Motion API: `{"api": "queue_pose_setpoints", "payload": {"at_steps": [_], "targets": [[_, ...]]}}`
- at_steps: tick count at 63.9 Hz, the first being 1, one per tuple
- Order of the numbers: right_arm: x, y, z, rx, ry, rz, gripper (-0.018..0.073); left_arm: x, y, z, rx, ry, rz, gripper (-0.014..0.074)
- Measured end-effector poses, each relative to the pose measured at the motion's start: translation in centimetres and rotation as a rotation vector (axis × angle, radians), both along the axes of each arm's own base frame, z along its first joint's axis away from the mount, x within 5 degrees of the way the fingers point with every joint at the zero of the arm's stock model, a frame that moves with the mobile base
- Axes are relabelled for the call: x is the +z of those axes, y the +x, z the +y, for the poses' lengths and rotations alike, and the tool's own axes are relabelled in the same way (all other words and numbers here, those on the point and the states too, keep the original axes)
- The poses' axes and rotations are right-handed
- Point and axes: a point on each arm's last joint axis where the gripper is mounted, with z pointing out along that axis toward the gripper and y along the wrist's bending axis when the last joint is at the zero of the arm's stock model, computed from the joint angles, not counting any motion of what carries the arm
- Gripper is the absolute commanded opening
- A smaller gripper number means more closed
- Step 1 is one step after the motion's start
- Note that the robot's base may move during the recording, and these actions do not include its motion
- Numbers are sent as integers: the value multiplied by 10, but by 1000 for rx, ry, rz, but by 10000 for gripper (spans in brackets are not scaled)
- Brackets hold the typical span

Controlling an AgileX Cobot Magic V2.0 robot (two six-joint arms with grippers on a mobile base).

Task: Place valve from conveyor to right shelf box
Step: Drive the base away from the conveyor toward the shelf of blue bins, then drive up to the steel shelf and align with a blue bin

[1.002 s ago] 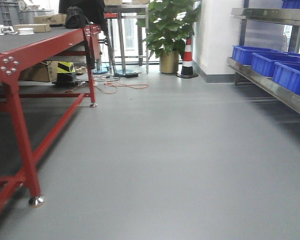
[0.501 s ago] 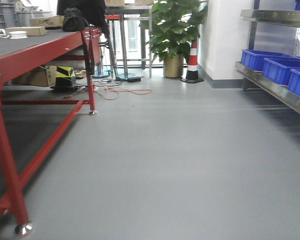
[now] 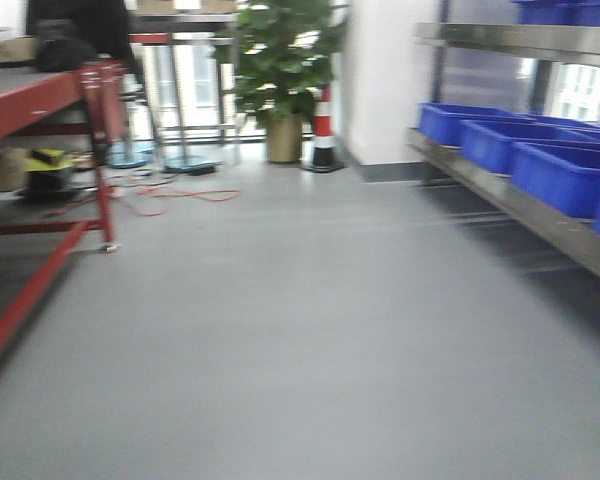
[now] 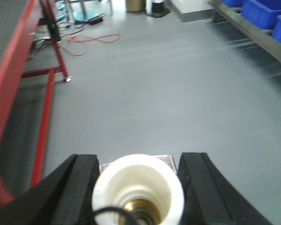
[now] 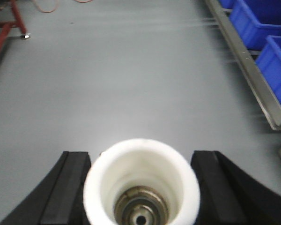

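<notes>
- The left gripper (image 4: 138, 161) is closed on a white valve (image 4: 131, 173). The right gripper (image 5: 140, 157) clamps a second valve (image 5: 107, 180). Both are carried above the floor (image 5: 131, 75).
- Change: the conveyor (image 3: 15, 100) has slid to the left edge of the front view, and the blue shelf boxes (image 3: 565, 175) have moved inward and look larger.
- Meaning: pickup is judged complete and transport is under way. The boxes lie ahead and right of the right gripper, well apart.
</notes>
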Motion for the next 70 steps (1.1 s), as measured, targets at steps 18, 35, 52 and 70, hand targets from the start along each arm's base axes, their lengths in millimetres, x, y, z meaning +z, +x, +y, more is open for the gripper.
{"api": "queue_pose_setpoints", "payload": {"at_steps": [18,35,52,70], "targets": [[0,0,0,0,0,0,-162,0,0,0,0,0,-4,-111],[0,0,0,0,0,0,-162,1,0,0,0,0,-8,-111],[0,0,0,0,0,0,-162,1,0,0,0,0,-8,-111],[0,0,0,0,0,0,-162,1,0,0,0,0,-8,-111]]}}
